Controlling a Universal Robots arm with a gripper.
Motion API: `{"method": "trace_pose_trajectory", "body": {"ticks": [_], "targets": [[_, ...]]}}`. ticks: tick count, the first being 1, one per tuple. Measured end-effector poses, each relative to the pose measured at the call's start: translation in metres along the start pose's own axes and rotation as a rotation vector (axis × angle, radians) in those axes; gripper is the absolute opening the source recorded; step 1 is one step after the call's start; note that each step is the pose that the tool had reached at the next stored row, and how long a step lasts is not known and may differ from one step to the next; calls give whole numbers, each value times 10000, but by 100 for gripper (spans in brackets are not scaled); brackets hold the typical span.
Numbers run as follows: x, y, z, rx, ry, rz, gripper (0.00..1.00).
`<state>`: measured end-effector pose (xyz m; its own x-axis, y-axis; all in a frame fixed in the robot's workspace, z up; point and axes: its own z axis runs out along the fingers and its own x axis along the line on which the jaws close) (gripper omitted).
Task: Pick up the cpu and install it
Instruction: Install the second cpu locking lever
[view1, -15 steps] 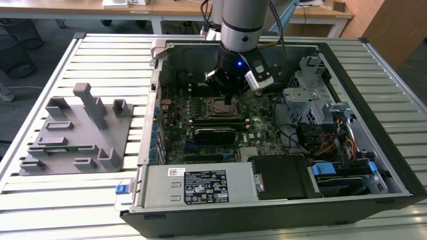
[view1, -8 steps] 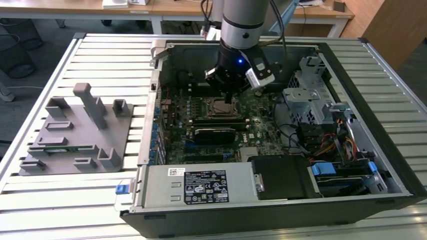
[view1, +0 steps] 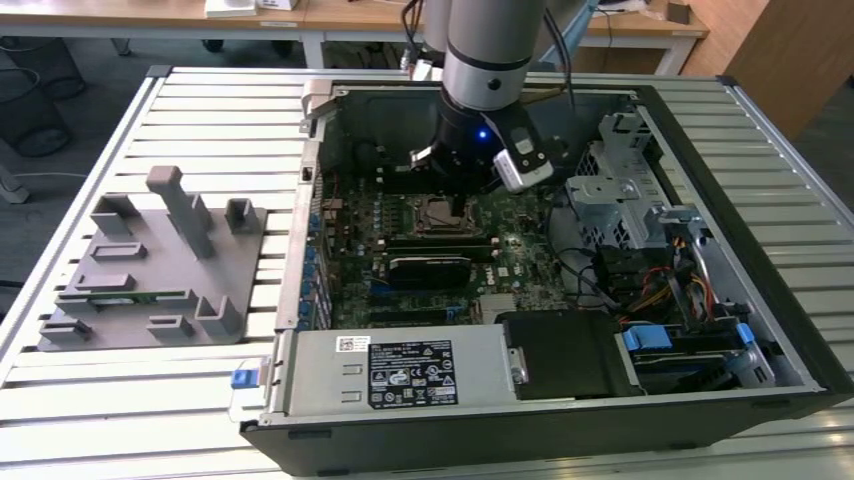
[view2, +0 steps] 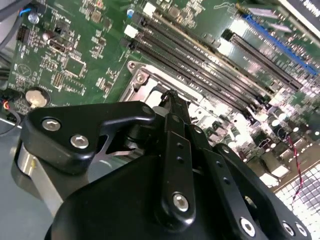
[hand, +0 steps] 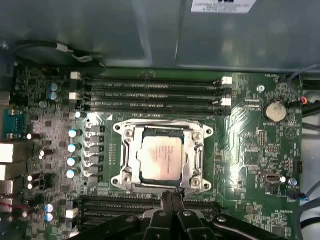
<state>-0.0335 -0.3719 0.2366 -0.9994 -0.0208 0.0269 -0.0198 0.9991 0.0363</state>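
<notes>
The cpu (hand: 160, 157), a small square chip with a pale metal top, lies flat inside the metal socket frame (hand: 196, 161) on the green motherboard (hand: 250, 150) in the first wrist view. My gripper (hand: 172, 196) hangs just off one edge of that frame, shut, its two black fingers pressed together with nothing between them. In the second wrist view the fingertips (view2: 171, 98) hover close above the socket frame (view2: 141, 79). In the exterior view the gripper (view1: 461, 203) reaches down into the open computer case over the socket (view1: 438, 213).
The case walls (view1: 694, 215), a drive cage (view1: 607, 190) and cables (view1: 654, 290) hem in the arm on the exterior view's right. Black memory slots (hand: 150, 92) run beside the socket. A grey plastic fixture (view1: 147, 270) stands on the slatted table at the exterior view's left.
</notes>
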Motion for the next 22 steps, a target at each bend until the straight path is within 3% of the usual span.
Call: {"method": "trace_pose_trajectory", "body": {"ticks": [4,5,14,22], "targets": [[0,-26,5,-336,9,-8,11],[0,-36,6,-358,10,-10,11],[8,-159,24,-360,10,-9,11],[119,-205,44,-363,10,-10,11]]}}
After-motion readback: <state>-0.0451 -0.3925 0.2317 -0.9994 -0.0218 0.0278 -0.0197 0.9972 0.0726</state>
